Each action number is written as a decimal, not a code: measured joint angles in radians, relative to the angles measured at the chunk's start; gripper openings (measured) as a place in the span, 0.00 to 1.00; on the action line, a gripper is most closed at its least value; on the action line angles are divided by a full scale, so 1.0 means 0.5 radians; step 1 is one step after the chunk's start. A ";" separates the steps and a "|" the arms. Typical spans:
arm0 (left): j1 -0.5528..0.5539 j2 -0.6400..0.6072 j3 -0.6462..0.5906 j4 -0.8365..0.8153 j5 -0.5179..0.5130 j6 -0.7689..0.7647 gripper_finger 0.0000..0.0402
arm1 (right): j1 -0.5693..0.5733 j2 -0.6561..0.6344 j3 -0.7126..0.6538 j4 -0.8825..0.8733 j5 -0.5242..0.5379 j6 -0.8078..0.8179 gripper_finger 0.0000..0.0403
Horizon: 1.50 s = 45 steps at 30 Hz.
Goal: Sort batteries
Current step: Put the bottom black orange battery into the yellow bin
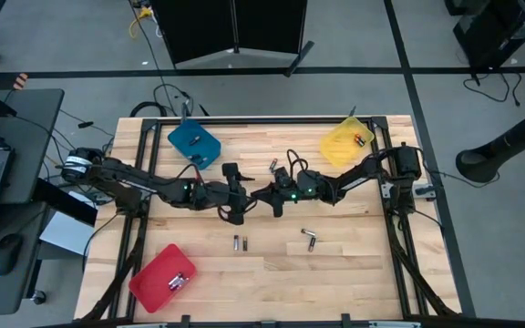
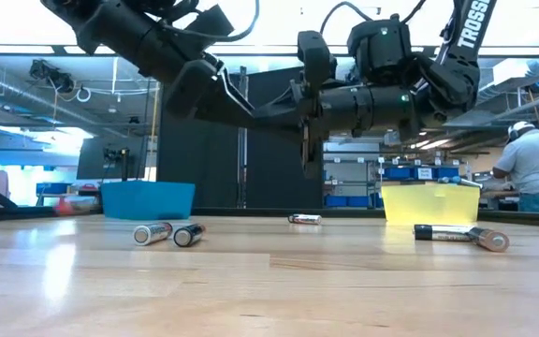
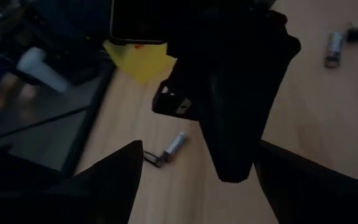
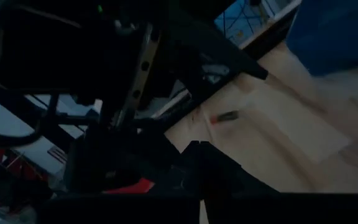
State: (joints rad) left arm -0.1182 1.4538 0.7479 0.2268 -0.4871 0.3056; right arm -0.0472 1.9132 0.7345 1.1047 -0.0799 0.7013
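Loose batteries lie on their sides on the wooden table: a pair [image 1: 238,242] near the middle, a pair [image 1: 309,237] to its right, and one [image 1: 274,166] farther back, which also shows in the left wrist view [image 3: 176,144]. More batteries lie in the yellow tray [image 1: 347,141] and the red tray [image 1: 162,276]. Both grippers meet above the table's middle. My left gripper [image 1: 235,194] is open and empty, its fingers [image 3: 126,171] standing on either side of my right gripper [image 1: 264,196]. My right gripper is shut, and I see nothing between its fingers [image 3: 232,168].
A blue tray [image 1: 194,143] stands at the back left, the yellow tray at the back right, the red tray at the front left. Both arms hang over the table's middle. A person [image 2: 536,168] stands in the room beyond the table.
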 joint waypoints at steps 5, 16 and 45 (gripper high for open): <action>0.006 -0.049 0.000 -0.061 -0.044 0.014 0.75 | -0.038 -0.071 -0.003 -0.075 -0.044 -0.032 0.04; 0.029 -0.138 0.062 -0.688 -0.189 -0.293 0.40 | -0.151 -0.333 -0.003 -0.637 -0.112 -0.291 0.04; 0.421 -0.691 -0.210 -1.865 0.163 -2.112 0.04 | -0.210 -0.438 -0.005 -1.074 -0.325 -0.729 0.07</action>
State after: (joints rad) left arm 0.0923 1.1080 0.6428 -0.7057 -0.4059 -0.7503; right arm -0.1520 1.6939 0.7319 0.5675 -0.2426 0.3370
